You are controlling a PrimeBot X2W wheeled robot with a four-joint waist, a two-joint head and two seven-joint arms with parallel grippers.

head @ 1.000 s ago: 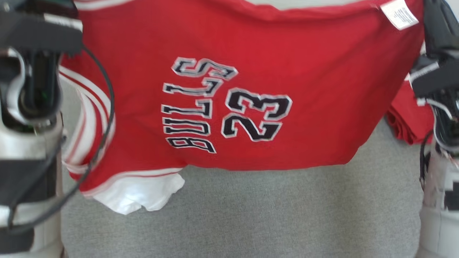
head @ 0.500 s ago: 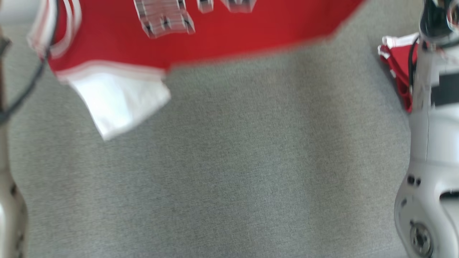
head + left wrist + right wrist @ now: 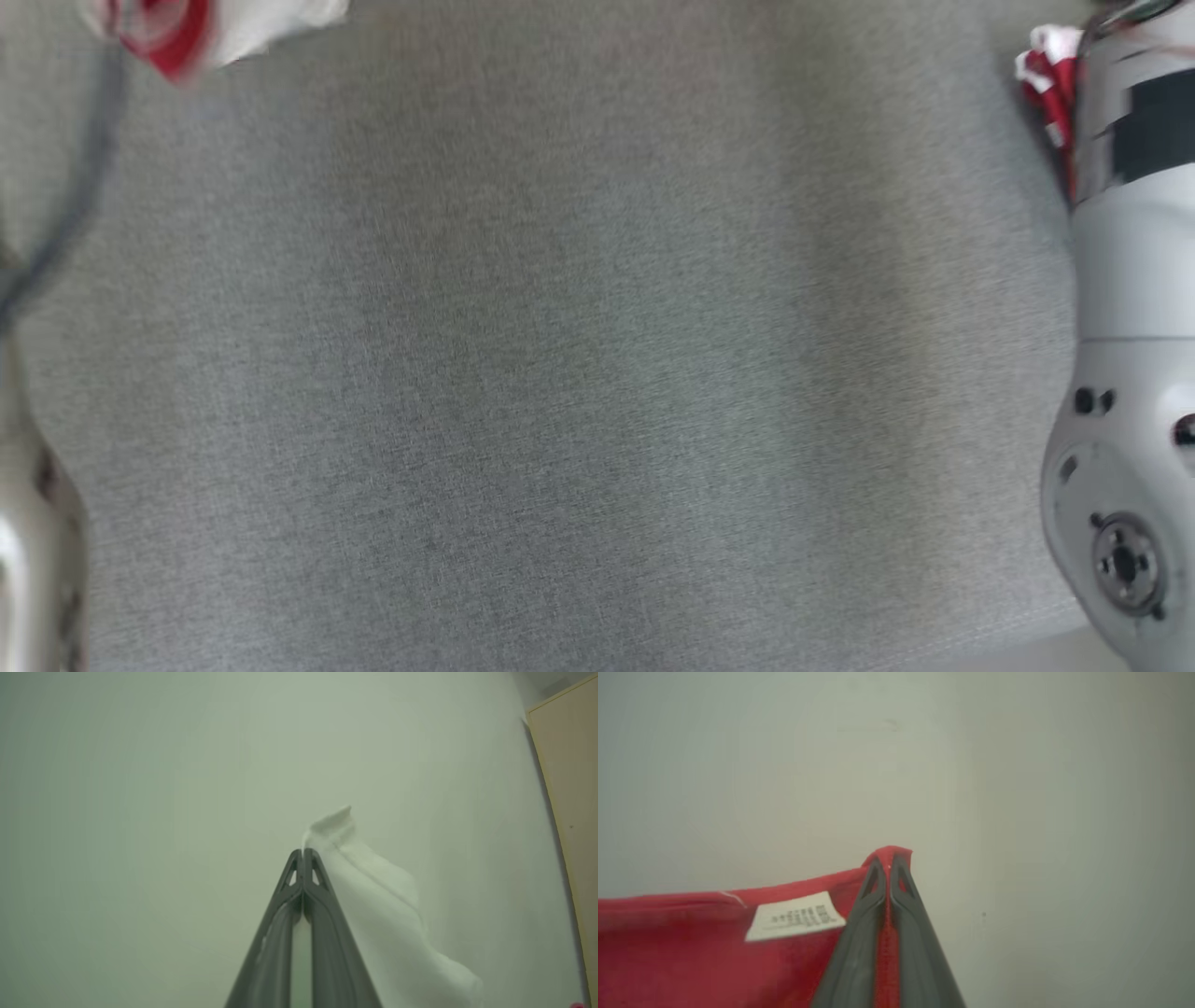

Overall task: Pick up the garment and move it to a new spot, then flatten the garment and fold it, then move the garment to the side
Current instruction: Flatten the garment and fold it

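The garment is a red jersey with white trim. In the right wrist view my right gripper is shut on a red corner of the garment, with a white care label just left of the fingers. In the left wrist view my left gripper is shut on a white fold of the garment that trails off to the right. The head view catches a blurred red-and-white scrap of the garment at the top left and a separate folded red-and-white garment at the top right beside my right forearm.
The grey fabric surface spreads across the head view. A pale wall stands behind both grippers, and a beige cabinet side shows at the right of the left wrist view. My left forearm runs along the head view's left edge.
The head view has swung down hard, so the jersey has slid out past its top edge; only a corner scrap remains in it. Both arms still hold the garment stretched between them.
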